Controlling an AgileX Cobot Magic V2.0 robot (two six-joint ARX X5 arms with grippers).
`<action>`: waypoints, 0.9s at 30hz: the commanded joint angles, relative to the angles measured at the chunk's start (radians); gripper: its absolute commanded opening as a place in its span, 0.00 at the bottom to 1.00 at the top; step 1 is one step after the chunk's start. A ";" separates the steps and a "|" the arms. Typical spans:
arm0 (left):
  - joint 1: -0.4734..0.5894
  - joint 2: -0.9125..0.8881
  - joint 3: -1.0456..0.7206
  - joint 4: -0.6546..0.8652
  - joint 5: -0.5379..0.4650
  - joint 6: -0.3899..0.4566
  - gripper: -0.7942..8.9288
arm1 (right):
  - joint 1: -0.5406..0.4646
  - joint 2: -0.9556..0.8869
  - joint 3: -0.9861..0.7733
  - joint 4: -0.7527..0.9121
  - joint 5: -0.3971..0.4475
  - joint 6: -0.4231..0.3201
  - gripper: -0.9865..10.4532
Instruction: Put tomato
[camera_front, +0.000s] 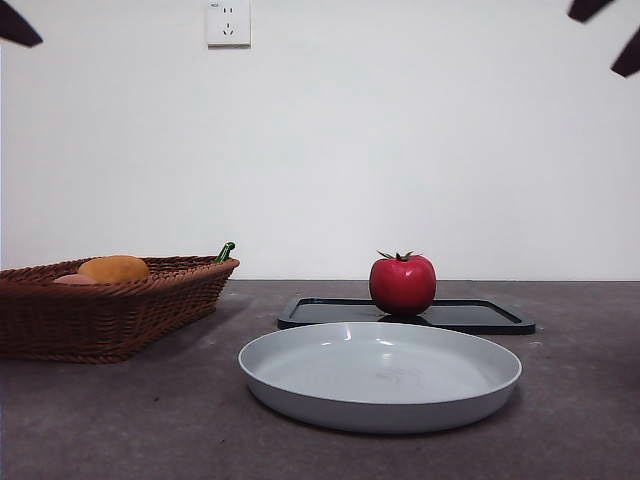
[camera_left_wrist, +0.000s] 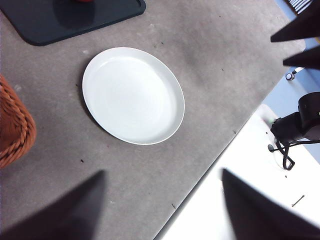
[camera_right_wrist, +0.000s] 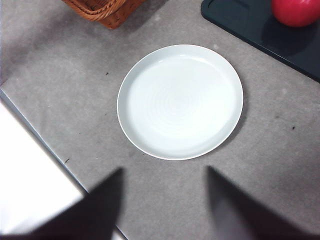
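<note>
No text, brand or number can be read anywhere. The wall socket (camera_front: 228, 22) carries a tiny mark, too small to read.

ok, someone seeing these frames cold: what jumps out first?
The red tomato, sitting on the dark tray behind the plate, is the strongest colour in the scene. Next comes the big pale plate, bare, in the middle of the grey table. Off to one side stands a wicker basket with an orange-yellow fruit in it; both grippers hang open, well above it all.
</note>
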 joint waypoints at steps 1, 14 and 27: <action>-0.003 0.006 0.019 0.003 0.006 0.011 0.21 | 0.009 0.005 0.009 0.007 0.000 0.010 0.10; -0.003 0.006 0.020 0.003 0.006 0.011 0.09 | 0.009 0.005 0.009 0.011 0.000 0.010 0.10; -0.004 0.006 0.020 0.005 0.006 0.011 0.09 | 0.009 0.005 0.009 0.011 0.000 0.010 0.10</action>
